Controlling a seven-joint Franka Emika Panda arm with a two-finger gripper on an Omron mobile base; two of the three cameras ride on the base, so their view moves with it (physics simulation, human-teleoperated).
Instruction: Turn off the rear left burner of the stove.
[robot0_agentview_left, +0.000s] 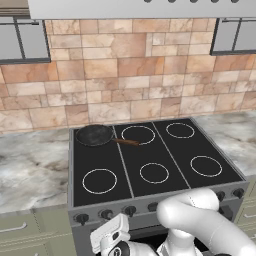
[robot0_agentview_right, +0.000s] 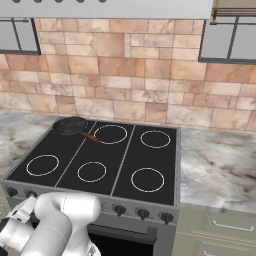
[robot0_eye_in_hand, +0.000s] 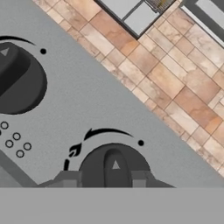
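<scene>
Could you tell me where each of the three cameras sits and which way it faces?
Left base view: behind the arm, to its left, looking forward and down at the stove; the white arm rises lower right.
Right base view: behind, to its right, same stove; the arm shows lower left.
Hand view: on the hand, facing a black knob on the stove's grey front; the claw straddles it.
Both base views share the frying pan on the rear left burner.
</scene>
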